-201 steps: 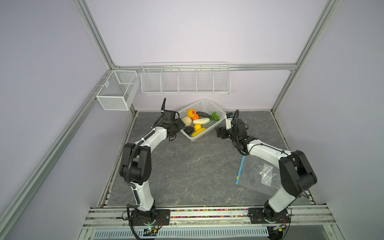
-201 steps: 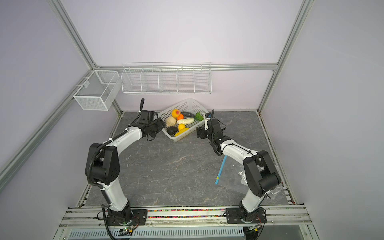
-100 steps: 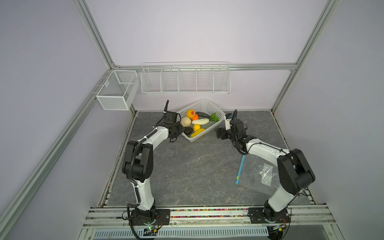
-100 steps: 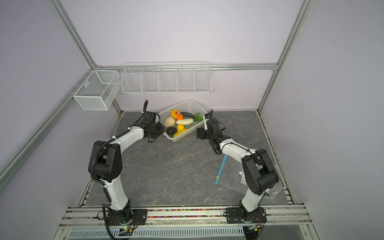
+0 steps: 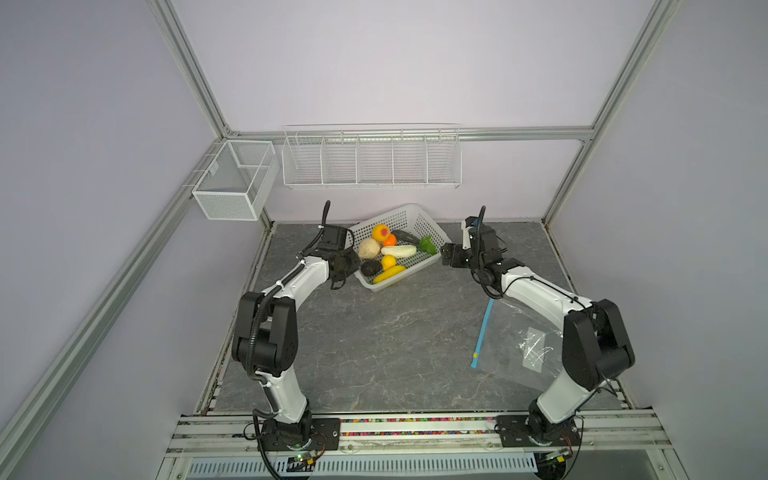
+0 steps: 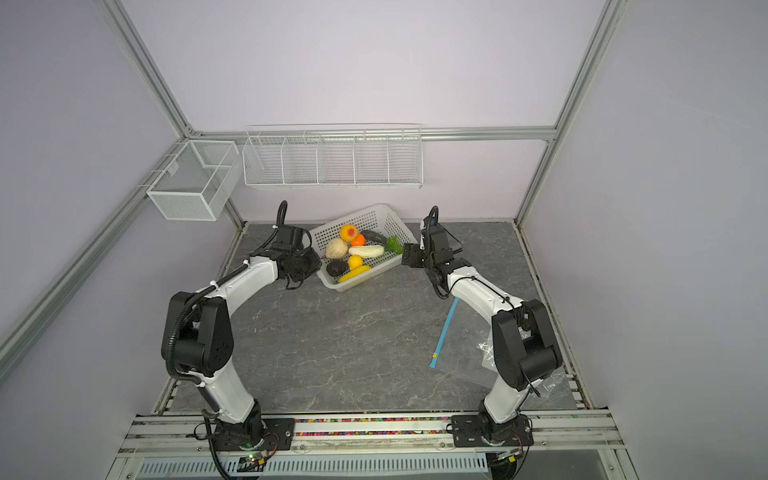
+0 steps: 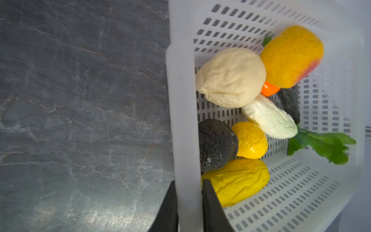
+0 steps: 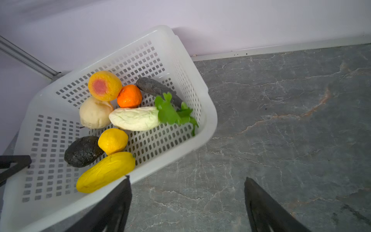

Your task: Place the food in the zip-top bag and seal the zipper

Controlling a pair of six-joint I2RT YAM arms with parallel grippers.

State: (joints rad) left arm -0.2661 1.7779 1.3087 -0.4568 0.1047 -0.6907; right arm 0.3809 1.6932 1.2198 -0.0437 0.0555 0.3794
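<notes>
Closing in over the past second, the left fingers (image 7: 209,206) are now pinching the left rim of the white perforated basket (image 7: 180,100), one finger inside the wall and one outside. The food (image 5: 399,250) is lying in that basket at the far middle of the grey surface (image 5: 374,340): a beige piece (image 8: 95,113), a yellow-orange piece (image 8: 104,85), an orange piece (image 8: 129,96), a white piece (image 8: 134,118) with green leaves (image 8: 170,112), a round yellow piece (image 8: 113,140), a black piece (image 8: 83,151) and a long yellow piece (image 8: 106,171) just beside the inner finger. Well apart, at the near right, the zip-top bag (image 5: 511,332) is lying flat, partly hidden behind the right arm (image 5: 536,291). Its zipper (image 5: 483,332) is facing the middle, with the yellow slider (image 5: 475,355) at the near end. The right fingers (image 8: 259,204) are hovering spread wide, gripping nothing, just beside the basket's right corner.
</notes>
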